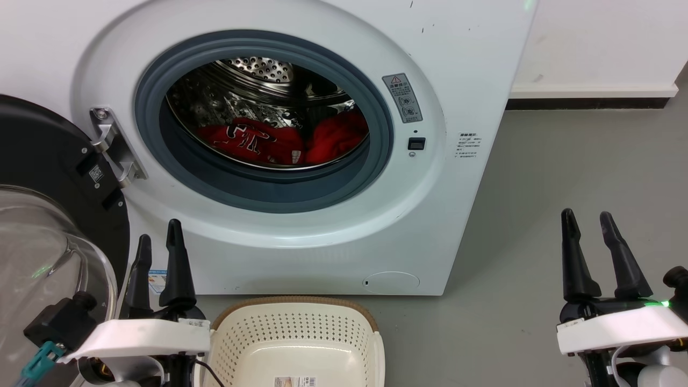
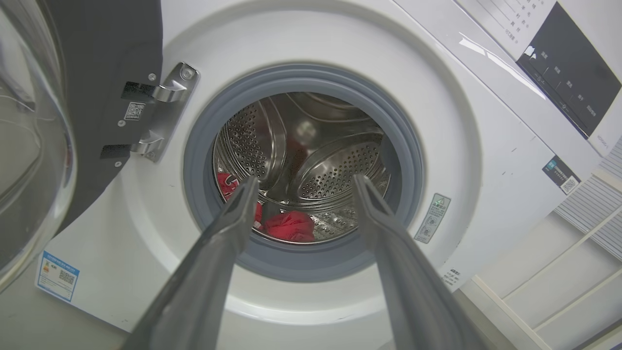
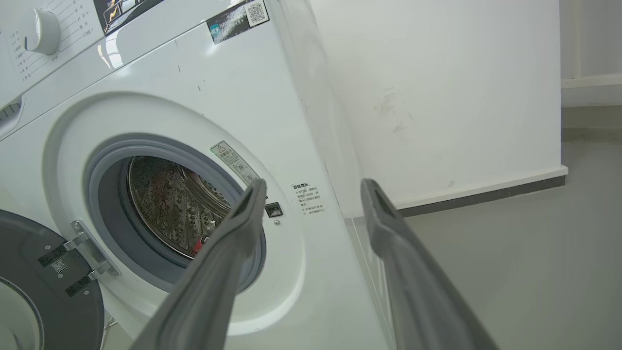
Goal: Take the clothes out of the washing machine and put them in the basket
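Now the left gripper (image 1: 159, 232) hovers beside the open door (image 1: 48, 156), fingers apart, empty. Both red clothes (image 1: 250, 141) lie low in the drum (image 1: 258, 70) of the washing machine (image 1: 462, 64); the basket (image 1: 290, 299) sits empty below. The right gripper (image 1: 587, 215), also spread, hangs well right. A shallow pinch could drop cloth short of the basket's rim.
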Robot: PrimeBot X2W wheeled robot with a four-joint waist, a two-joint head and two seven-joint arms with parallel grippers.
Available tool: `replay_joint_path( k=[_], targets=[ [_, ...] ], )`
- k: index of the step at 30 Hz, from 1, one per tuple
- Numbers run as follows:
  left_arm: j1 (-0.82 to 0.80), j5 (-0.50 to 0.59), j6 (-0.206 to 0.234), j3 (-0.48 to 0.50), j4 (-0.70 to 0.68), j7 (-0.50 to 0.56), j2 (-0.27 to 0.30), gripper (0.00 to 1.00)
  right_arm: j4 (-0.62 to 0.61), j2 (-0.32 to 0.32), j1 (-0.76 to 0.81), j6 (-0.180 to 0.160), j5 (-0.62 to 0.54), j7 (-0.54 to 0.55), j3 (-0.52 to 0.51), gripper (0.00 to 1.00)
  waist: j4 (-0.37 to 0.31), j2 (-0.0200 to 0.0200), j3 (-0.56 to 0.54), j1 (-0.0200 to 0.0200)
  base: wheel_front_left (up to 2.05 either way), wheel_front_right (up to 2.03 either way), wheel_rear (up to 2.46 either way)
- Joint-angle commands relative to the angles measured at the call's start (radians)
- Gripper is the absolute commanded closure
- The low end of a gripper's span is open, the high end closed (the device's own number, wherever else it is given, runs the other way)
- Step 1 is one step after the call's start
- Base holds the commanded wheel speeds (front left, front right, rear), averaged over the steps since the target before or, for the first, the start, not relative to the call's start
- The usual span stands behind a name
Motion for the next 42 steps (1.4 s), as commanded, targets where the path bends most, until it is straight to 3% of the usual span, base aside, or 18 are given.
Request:
replay_joint_path(
  k=[1, 7, 19, 42],
  targets=[
    [0.002, 0.044, 0.013, -0.008, -0.026, -0.011, 0.003, 0.00, -0.023, -0.003, -0.001, 0.000, -0.044, -0.010, 0.005, 0.00, -0.001, 0.0000, 0.000, 0.0000, 0.00, 0.00, 0.00],
    [0.010, 0.140, 0.043, -0.037, -0.046, -0.028, 0.003, 0.00, -0.042, -0.003, 0.006, 0.000, -0.136, -0.027, 0.017, 0.00, -0.003, 0.0000, 0.001, 0.0000, 0.00, 0.00, 0.00],
    [0.027, 0.316, 0.052, -0.083, -0.061, -0.058, 0.003, 0.00, -0.058, -0.002, 0.023, 0.000, -0.285, -0.058, 0.028, 0.00, -0.004, 0.0000, 0.003, 0.0000, 0.00, 0.00, 0.00],
    [0.054, 0.528, 0.119, -0.202, 0.028, -0.108, 0.059, 0.00, -0.040, -0.002, 0.053, 0.000, -0.516, -0.107, 0.040, 0.00, -0.010, 0.0000, 0.004, 0.0000, 0.00, 0.00, 0.00]
  ],
)
